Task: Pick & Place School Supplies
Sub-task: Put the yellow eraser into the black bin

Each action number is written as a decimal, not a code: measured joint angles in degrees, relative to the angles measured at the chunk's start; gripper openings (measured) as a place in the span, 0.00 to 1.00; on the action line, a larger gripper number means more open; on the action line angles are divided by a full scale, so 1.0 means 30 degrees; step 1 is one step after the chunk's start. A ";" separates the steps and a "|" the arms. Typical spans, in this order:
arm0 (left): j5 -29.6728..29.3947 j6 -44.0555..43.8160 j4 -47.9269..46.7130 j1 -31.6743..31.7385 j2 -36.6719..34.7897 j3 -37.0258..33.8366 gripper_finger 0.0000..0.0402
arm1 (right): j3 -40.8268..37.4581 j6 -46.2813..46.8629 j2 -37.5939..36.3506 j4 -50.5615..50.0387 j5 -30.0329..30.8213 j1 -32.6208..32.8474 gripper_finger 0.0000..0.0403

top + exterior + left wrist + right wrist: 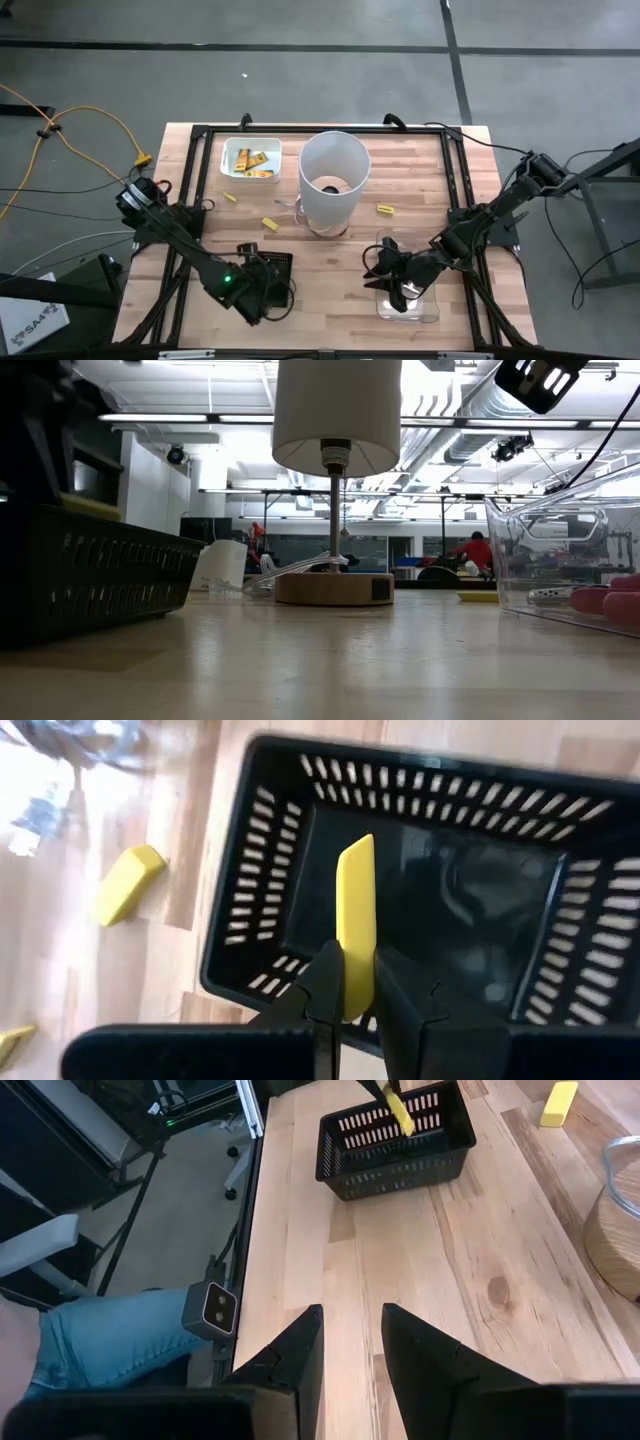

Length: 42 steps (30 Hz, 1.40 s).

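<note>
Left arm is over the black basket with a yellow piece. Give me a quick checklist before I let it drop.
1. Left hand shut on the yellow piece: ok.
2. Piece above the black basket, inside its rim: ok.
3. Basket floor below looks bare: ok.
4. Right hand holds nothing, away from the basket: ok.
5. Height of the piece over the basket floor: cannot tell.
6. Loose yellow piece remains on the table: not ok.

One yellow piece (355, 925) was held upright over the black basket (270, 870). Another (128, 884) lay flat just beside that basket.
</note>
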 joint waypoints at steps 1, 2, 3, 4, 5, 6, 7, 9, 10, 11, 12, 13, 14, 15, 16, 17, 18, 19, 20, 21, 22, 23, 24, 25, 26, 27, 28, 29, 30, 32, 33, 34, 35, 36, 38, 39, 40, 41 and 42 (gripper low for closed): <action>0.0217 0.0257 0.0272 0.0130 -0.0004 -0.0237 0.08 | -0.0001 0.0000 0.0000 0.0000 0.0000 0.0000 0.24; 0.0480 0.0533 0.0716 0.0283 -0.0007 -0.0507 0.08 | 0.0005 0.0000 0.0000 0.0000 0.0000 0.0000 0.24; 0.0690 0.0739 0.1267 0.0439 -0.0007 -0.0753 0.08 | -0.0002 0.0000 0.0000 0.0000 0.0000 0.0000 0.24; 0.0761 0.0816 0.1635 0.0574 0.0000 -0.0985 0.08 | -0.0002 0.0000 0.0000 0.0007 0.0000 0.0005 0.24; 0.0806 0.0864 0.1769 0.0688 0.0000 -0.1145 0.08 | -0.0002 0.0000 0.0000 0.0000 0.0000 0.0003 0.24; 0.0805 0.0872 0.1848 0.0762 0.0000 -0.1267 0.08 | -0.0002 0.0000 0.0000 0.0003 0.0000 0.0007 0.24; 0.0817 0.0869 0.1950 0.0865 0.0000 -0.1356 0.08 | -0.0002 0.0000 0.0000 0.0000 0.0000 0.0003 0.24; 0.0957 0.0874 0.2024 0.1015 0.0000 -0.1471 0.08 | -0.0002 0.0000 0.0000 0.0000 0.0000 0.0000 0.24; 0.1091 0.0888 0.2068 0.1096 0.0000 -0.1506 0.09 | 0.0002 0.0000 0.0000 -0.0001 0.0000 0.0004 0.24; 0.1156 0.0895 0.2140 0.1149 0.0000 -0.1516 0.10 | -0.0002 0.0000 0.0000 -0.0007 0.0000 0.0000 0.24; 0.1162 0.0927 0.2250 0.1210 0.0000 -0.1516 0.12 | 0.0002 0.0000 0.0000 0.0000 0.0000 0.0007 0.24; 0.1197 0.1111 0.2339 0.1244 0.0000 -0.1516 0.13 | 0.0006 0.0000 0.0000 0.0000 0.0000 0.0007 0.24; 0.1245 0.1379 0.2480 0.1251 0.0000 -0.1516 0.15 | -0.0002 0.0000 0.0000 0.0000 0.0000 0.0005 0.24; 0.1249 0.1595 0.2628 0.1251 0.0000 -0.1516 0.17 | 0.0000 0.0000 0.0000 0.0000 0.0000 0.0005 0.24; 0.1249 0.1741 0.2766 0.1251 0.0000 -0.1516 0.18 | 0.0001 0.0000 0.0000 0.0000 0.0000 0.0001 0.24; 0.1256 0.1865 0.2940 0.1251 0.0000 -0.1516 0.19 | 0.0003 -0.0004 0.0000 0.0000 0.0000 0.0007 0.24; 0.1264 0.1886 0.3095 0.1251 0.0000 -0.1516 0.20 | 0.0002 0.0000 0.0000 -0.0004 0.0000 0.0005 0.24; 0.1264 0.1901 0.3161 0.1251 0.0000 -0.1516 0.20 | 0.0002 0.0000 0.0000 0.0000 0.0000 0.0000 0.24; 0.1269 0.1897 0.3133 0.1251 0.0000 -0.1516 0.21 | 0.0003 0.0000 0.0000 0.0000 0.0000 0.0003 0.24; 0.1293 0.1882 0.3121 0.1251 0.0000 -0.1516 0.21 | -0.0002 0.0000 0.0000 0.0000 0.0000 0.0007 0.24; 0.1293 0.1872 0.3135 0.1251 0.0000 -0.1516 0.21 | -0.0002 -0.0002 0.0000 0.0000 0.0000 0.0006 0.24; 0.1293 0.1872 0.3135 0.1251 0.0000 -0.1516 0.21 | -0.0001 0.0000 0.0000 0.0000 0.0000 0.0000 0.24; 0.1293 0.1872 0.3122 0.1251 0.0000 -0.1516 0.21 | 0.0002 0.0000 0.0000 0.0000 0.0000 0.0001 0.24; 0.1310 0.1929 0.3120 0.1251 0.0000 -0.1516 0.21 | -0.0001 0.0000 0.0000 0.0000 0.0000 0.0000 0.24; 0.1345 0.2148 0.3120 0.1251 0.0000 -0.1516 0.21 | 0.0006 0.0000 0.0000 0.0000 0.0000 0.0000 0.24; 0.1374 0.2298 0.3113 0.1251 -0.0025 -0.1516 0.21 | 0.0006 0.0000 0.0000 0.0000 0.0000 0.0006 0.24; 0.1380 0.2393 0.3098 0.1251 -0.0077 -0.1516 0.21 | 0.0004 0.0000 0.0000 0.0000 0.0005 0.0007 0.24; 0.1382 0.2508 0.3098 0.1250 -0.0175 -0.1516 0.21 | 0.0004 -0.0005 0.0000 0.0000 0.0003 0.0001 0.24; 0.1388 0.2676 0.3086 0.1244 -0.0338 -0.1516 0.21 | 0.0002 0.0000 0.0000 0.0000 0.0003 0.0003 0.24; 0.1380 0.2739 0.3034 0.1251 -0.0780 -0.1516 0.21 | -0.0002 0.0000 0.0000 0.0000 0.0007 0.0000 0.24; 0.1376 0.2739 0.2982 0.1251 -0.1047 -0.1516 0.21 | -0.0001 0.0000 0.0000 0.0000 0.0007 0.0007 0.24; 0.1339 0.2739 0.2945 0.1282 -0.1322 -0.1516 0.21 | -0.0002 0.0000 0.0000 0.0000 0.0007 0.0000 0.24; 0.1283 0.2739 0.2942 0.1324 -0.1649 -0.1516 0.21 | -0.0002 0.0000 0.0000 0.0000 0.0007 0.0000 0.24; 0.1218 0.2739 0.2939 0.1334 -0.2020 -0.1516 0.21 | -0.0002 -0.0003 0.0000 0.0000 0.0007 0.0000 0.24; 0.0951 0.2731 0.2960 0.1339 -0.2818 -0.1516 0.21 | 0.0004 -0.0002 0.0000 0.0000 0.0015 0.0006 0.24; 0.0561 0.2725 0.2967 0.1339 -0.3182 -0.1516 0.21 | 0.0004 -0.0006 0.0000 0.0000 0.0015 0.0005 0.24; 0.0152 0.2724 0.2967 0.1339 -0.3526 -0.1516 0.21 | 0.0000 -0.0007 0.0000 0.0000 0.0015 0.0007 0.24; -0.0298 0.2727 0.2971 0.1339 -0.3874 -0.1516 0.21 | 0.0003 -0.0007 0.0000 -0.0004 0.0015 0.0004 0.24; -0.0725 0.2724 0.2970 0.1339 -0.4188 -0.1516 0.21 | 0.0000 -0.0007 0.0000 0.0000 0.0015 0.0000 0.24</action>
